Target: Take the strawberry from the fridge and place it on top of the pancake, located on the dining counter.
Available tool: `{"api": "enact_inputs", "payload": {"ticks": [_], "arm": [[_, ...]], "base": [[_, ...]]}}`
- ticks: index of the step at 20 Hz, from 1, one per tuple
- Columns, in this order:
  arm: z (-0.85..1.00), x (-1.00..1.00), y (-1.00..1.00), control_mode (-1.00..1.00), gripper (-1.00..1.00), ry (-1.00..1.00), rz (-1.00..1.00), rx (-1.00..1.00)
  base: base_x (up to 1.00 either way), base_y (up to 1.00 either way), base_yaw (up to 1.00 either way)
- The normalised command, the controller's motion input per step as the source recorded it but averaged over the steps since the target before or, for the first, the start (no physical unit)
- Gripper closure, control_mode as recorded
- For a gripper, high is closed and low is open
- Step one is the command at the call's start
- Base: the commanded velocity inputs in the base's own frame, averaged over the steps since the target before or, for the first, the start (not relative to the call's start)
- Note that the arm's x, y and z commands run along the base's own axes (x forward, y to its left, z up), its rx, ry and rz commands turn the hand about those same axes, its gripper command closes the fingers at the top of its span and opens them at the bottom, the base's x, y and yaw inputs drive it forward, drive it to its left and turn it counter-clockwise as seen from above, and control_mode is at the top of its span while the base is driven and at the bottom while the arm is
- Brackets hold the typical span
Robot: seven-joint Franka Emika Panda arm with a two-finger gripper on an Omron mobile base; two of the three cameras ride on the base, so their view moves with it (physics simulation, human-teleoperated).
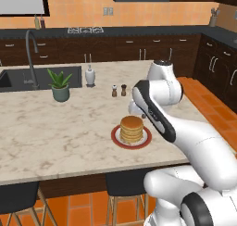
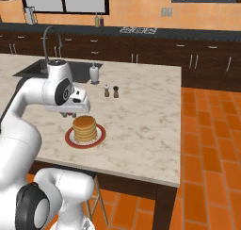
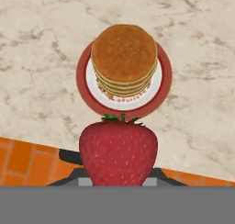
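While the end effector (image 2: 71,114) hangs above the tabletop (image 3: 197,81) clenched on the strawberry (image 3: 118,152), the berry sits between its fingertips and hides them in the hand view. Pancake (image 3: 124,58) stack on its red-rimmed plate (image 3: 164,81) lies ahead of and below the end effector, not yet straight under it

Risks as I read them:
- letting go here likely drops the berry short of the stack, onto plate rim or stone, and it rolls
- berry is rounded, top pancake is small and flat, so a drop from height probably bounces off
- descending too far could shove the stack across the plate
- grip looks narrow on a tapered fruit, could slip out early

Salt and pepper shakers (image 2: 111,91) sit well beyond the plate, not a collision concern
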Motion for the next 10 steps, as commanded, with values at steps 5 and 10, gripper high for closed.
{"api": "enact_inputs", "payload": {"ticks": [5,10], "arm": [[-0.34,0.44,0.06,-1.0,1.0,0.0,-0.05,0.0],[-0.32,0.44,0.0,-1.0,1.0,0.0,-0.04,0.0]], "base": [[0.0,0.0,0.0],[0.0,0.0,0.0]]}}
